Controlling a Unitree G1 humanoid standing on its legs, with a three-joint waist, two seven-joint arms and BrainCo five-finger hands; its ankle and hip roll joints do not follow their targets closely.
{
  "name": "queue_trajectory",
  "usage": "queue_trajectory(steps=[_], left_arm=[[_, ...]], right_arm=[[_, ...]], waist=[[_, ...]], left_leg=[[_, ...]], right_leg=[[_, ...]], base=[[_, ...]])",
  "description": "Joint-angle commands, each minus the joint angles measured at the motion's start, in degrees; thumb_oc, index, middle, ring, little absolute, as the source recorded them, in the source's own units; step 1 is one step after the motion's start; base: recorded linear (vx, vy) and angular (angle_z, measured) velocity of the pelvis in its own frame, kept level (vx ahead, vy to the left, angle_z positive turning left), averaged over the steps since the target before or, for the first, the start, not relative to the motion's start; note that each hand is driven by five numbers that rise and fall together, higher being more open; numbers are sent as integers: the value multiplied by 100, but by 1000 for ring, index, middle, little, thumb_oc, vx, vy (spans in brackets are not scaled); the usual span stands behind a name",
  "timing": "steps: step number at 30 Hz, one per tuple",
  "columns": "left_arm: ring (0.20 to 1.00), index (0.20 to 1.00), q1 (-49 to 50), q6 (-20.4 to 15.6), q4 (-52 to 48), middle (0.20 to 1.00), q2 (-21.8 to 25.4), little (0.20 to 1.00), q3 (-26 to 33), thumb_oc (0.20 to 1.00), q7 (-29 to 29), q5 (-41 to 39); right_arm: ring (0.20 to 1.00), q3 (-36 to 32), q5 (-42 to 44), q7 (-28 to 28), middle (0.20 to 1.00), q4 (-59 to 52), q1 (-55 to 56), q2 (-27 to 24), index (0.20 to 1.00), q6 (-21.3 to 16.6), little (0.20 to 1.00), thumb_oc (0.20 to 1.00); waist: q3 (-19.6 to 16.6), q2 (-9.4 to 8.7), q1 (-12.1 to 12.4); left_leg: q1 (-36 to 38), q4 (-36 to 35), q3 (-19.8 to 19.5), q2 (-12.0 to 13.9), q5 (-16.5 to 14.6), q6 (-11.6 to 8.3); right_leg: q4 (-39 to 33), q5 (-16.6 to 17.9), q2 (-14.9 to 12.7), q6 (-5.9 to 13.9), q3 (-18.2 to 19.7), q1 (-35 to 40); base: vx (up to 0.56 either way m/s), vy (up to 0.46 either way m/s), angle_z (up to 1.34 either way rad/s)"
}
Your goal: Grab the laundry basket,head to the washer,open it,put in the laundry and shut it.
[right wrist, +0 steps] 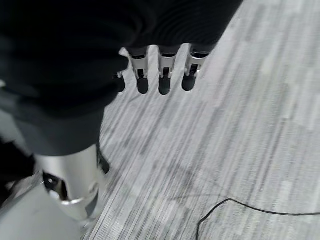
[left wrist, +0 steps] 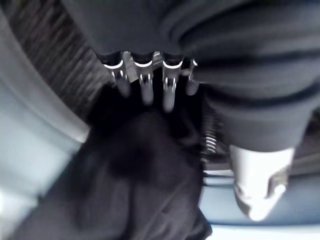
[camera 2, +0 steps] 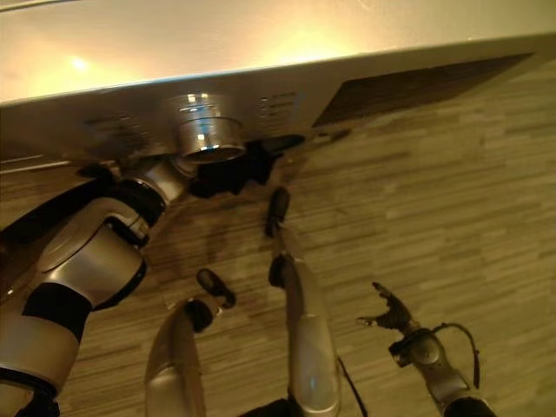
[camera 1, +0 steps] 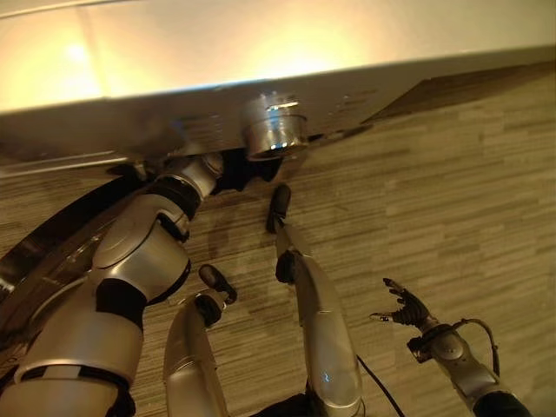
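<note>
The washer (camera 1: 261,52) spans the far side of the eye views, its silver knob (camera 1: 276,130) on the front panel. My left arm reaches under that panel, where dark laundry (camera 1: 243,169) shows just past the wrist. In the left wrist view the fingers (left wrist: 146,87) of my left hand are spread open over the black cloth (left wrist: 140,175), which bunches between them and the thumb (left wrist: 257,185). Pale washer surface (left wrist: 35,125) lies beside the cloth. My right hand (camera 1: 405,306) hangs low at the right over the floor, fingers (right wrist: 160,70) relaxed and holding nothing.
The washer's round door (camera 1: 43,252) stands swung out at the lower left, beside my left arm. Striped grey floor (camera 1: 452,191) stretches to the right of the washer.
</note>
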Motion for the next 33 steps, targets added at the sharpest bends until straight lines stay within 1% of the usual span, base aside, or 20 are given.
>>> queue_trajectory(steps=[1,3,4,5,6,7,8,10,11,12,13,14,16,17,21,24,28,29,31,33], left_arm=[[1000,1000,-912,16,-1533,1000,431,1000,467,1000,-329,1205],[1000,1000,-380,23,-2590,1000,780,1000,748,1000,-596,1269],[1000,1000,-93,2,-3072,1000,968,1000,990,1000,-594,1239],[1000,1000,200,-109,-3544,1000,1147,1000,1220,1000,-526,1148],[1000,1000,610,-148,-4041,1000,1332,1000,1572,1000,-470,1087],[1000,1000,999,-209,-4396,1000,1384,1000,1859,1000,-417,1043],[1000,1000,1543,-348,-4809,1000,1512,1000,2205,1000,-336,969],[1000,1000,2485,-561,-5389,1000,1544,1000,2713,1000,-238,893],[1000,1000,2713,-586,-5468,1000,1354,1000,2887,1000,-150,875],[1000,1000,3008,-744,-5595,1000,1197,1000,3110,1000,51,767],[1000,1000,3346,-843,-5733,1000,1140,1000,3242,1000,116,761],[1000,1000,3574,-956,-5924,1000,948,1000,3196,1000,-8,675],[1000,1000,4313,-1078,-6371,1000,755,1000,3326,1000,25,695],[1000,1000,4582,-1083,-6340,1000,531,1000,3267,1000,59,684],[1000,1000,5407,-1078,-6104,1000,292,1000,3088,1000,-128,451],[1000,1000,6248,-1077,-6110,1000,342,1000,3243,1000,-282,276],[1000,1000,7506,-1085,-6204,1000,564,1000,3591,1000,-565,86],[1000,1000,7665,-1080,-6056,1000,410,1000,3536,1000,-559,36],[1000,1000,7970,-1111,-5980,1000,328,1000,3470,1000,-641,-3],[1000,1000,8323,-1178,-5992,1000,351,1000,3470,1000,-866,-86]], right_arm=[[1000,-89,38,21,1000,9,885,-212,1000,24,1000,1000],[1000,-176,-21,59,1000,-18,1071,-97,1000,59,1000,1000],[1000,-213,-64,77,1000,-32,1176,-49,1000,72,1000,1000],[1000,-263,-84,88,1000,-37,1268,41,1000,56,1000,1000],[1000,-294,-102,120,1000,-45,1353,45,1000,29,1000,1000],[1000,-296,-121,130,1000,-27,1386,87,1000,-2,1000,1000],[1000,-360,-138,134,1000,-19,1448,111,1000,-56,1000,1000],[1000,-410,-212,134,1000,10,1474,172,1000,-121,1000,1000],[1000,-361,-275,128,1000,41,1477,165,1000,-137,1000,1000],[1000,-372,-317,91,1000,76,1488,192,1000,-175,1000,1000],[1000,-361,-349,50,1000,155,1487,186,1000,-189,1000,1000],[1000,-408,-263,-34,1000,568,901,197,1000,-54,1000,1000],[1000,-314,-310,-225,1000,619,756,414,1000,-89,1000,1000],[1000,-243,-307,-302,1000,678,657,493,1000,-76,1000,1000],[1000,-143,-360,-405,1000,740,372,612,1000,88,1000,1000],[1000,-131,-353,-393,1000,768,280,699,1000,161,1000,1000],[1000,-223,-321,-360,1000,912,225,804,1000,251,1000,1000],[1000,-143,-165,-437,1000,1587,199,1145,1000,311,1000,1000],[1000,-171,-156,-457,1000,2377,-7,1250,1000,271,1000,1000],[1000,-385,-81,-475,1000,2792,-227,1218,1000,255,1000,1000]], waist=[[-307,337,71],[-259,366,166],[-242,382,225],[-201,401,317],[-207,409,357],[-191,420,400],[-175,432,468],[-146,466,564],[-164,453,541],[-154,441,583],[-150,454,576],[-160,524,708],[-111,557,817],[-126,562,858],[-164,582,1027],[-174,615,1157],[-342,673,1339],[-445,757,1411],[-654,895,1480],[-852,1033,1556]], left_leg=[[1438,-1010,-336,-10,-438,-74],[1477,-1026,-379,-46,-417,-90],[1493,-1035,-405,-68,-425,-82],[1499,-1030,-437,-87,-443,-73],[1509,-1028,-471,-127,-435,-64],[1521,-1038,-497,-148,-424,-60],[1550,-1044,-521,-163,-406,-70],[1620,-1070,-560,-179,-400,-73],[1655,-1055,-554,-189,-399,-71],[1709,-1049,-566,-190,-408,-75],[1757,-1050,-576,-212,-397,-65],[1764,-1040,-608,-227,-379,-62],[1830,-1006,-671,-271,-365,-38],[1888,-995,-679,-295,-373,-19],[2157,-878,-724,-392,-423,45],[2359,-725,-792,-451,-488,107],[2626,-567,-908,-553,-586,171],[2701,-547,-926,-600,-623,193],[2864,-633,-995,-793,-626,276],[3077,-874,-1015,-990,-578,355]], right_leg=[[191,-290,-570,1531,10,467],[170,-326,-617,1507,-17,588],[172,-338,-631,1503,-28,612],[189,-354,-639,1517,-28,634],[185,-361,-659,1495,-39,667],[195,-371,-668,1488,-33,687],[211,-390,-693,1484,-36,728],[221,-421,-714,1478,-17,806],[202,-428,-711,1448,-13,869],[200,-429,-714,1460,-16,934],[155,-413,-723,1445,-32,1031],[135,-399,-765,1454,-61,1097],[53,-347,-825,1447,-123,1270],[1,-319,-847,1458,-128,1383],[-62,-249,-989,1500,-161,1849],[-47,-242,-1129,1527,-241,2239],[-220,-170,-1292,1616,-465,2882],[-264,-142,-1337,1661,-560,3042],[-375,-84,-1467,1699,-737,3314],[-381,-17,-1566,1752,-807,3448]], base=[[-19,4,-3],[-15,4,2],[-21,11,8],[-18,0,5],[-22,4,5],[-28,10,7],[-19,26,7],[-18,28,6],[-26,28,9],[-28,27,10],[-40,15,4],[-60,-11,4],[-65,1,17],[-58,58,23],[-42,76,11],[-37,80,21],[-18,101,29],[-14,192,26],[-4,269,29],[-32,286,42]])
